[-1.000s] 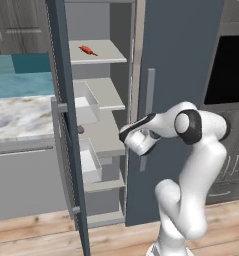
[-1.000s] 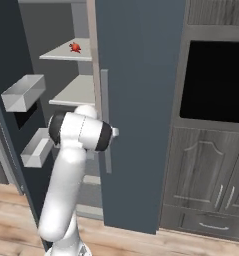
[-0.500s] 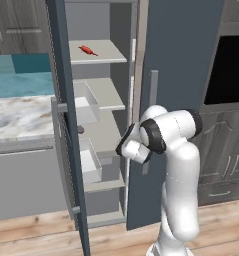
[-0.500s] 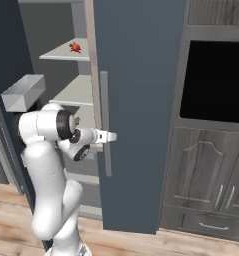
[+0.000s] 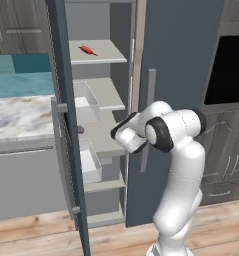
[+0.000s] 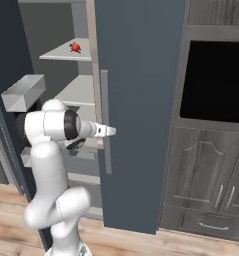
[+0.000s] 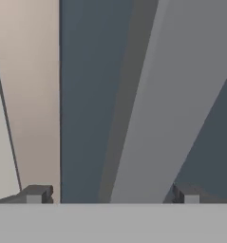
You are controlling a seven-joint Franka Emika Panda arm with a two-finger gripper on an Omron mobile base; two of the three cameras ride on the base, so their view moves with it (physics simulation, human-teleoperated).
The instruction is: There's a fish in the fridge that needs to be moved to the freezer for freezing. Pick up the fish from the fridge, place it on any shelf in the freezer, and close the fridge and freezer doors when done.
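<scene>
1. We see the tall slate-blue double-door appliance with one door swung open on the left [image 5: 66, 125] and the other door shut on the right [image 5: 183, 75]; the open compartment [image 5: 103, 100] shows light grey shelves.
2. Clear plastic bins [image 5: 88, 107] hang on the inside of the open door, which stands edge-on between the marble tabletop [image 5: 18, 117] on the left and the shelves.
3. A black oven window [image 6: 216, 82] sits in dark grey cabinets [image 6: 201, 170] to the right of the appliance, and wooden flooring [image 5: 41, 235] runs beneath.
4. The white robot arm [image 5: 178, 165] stands in front of the shut door, its forearm crossing the long vertical grey bar handle [image 6: 106, 125] of that door.
5. The claw [image 7: 112, 195] is open, its two dark fingertips [image 7: 36, 194] well apart, with the grey bar handle running up between them in the hand view.
6. Compared with half a second ago, the elbow has swung slightly away from the open compartment and the wrist has turned toward the handle; a second ago the arm reached from further right.
7. The tiny red-orange fish [image 5: 86, 49] lies on the top light grey shelf [image 5: 108, 52] of the open compartment, well above the claw and untouched.
8. In the left base view its long axis runs slantwise across the shelf, from far left to near right; we cannot tell which end is the head.
</scene>
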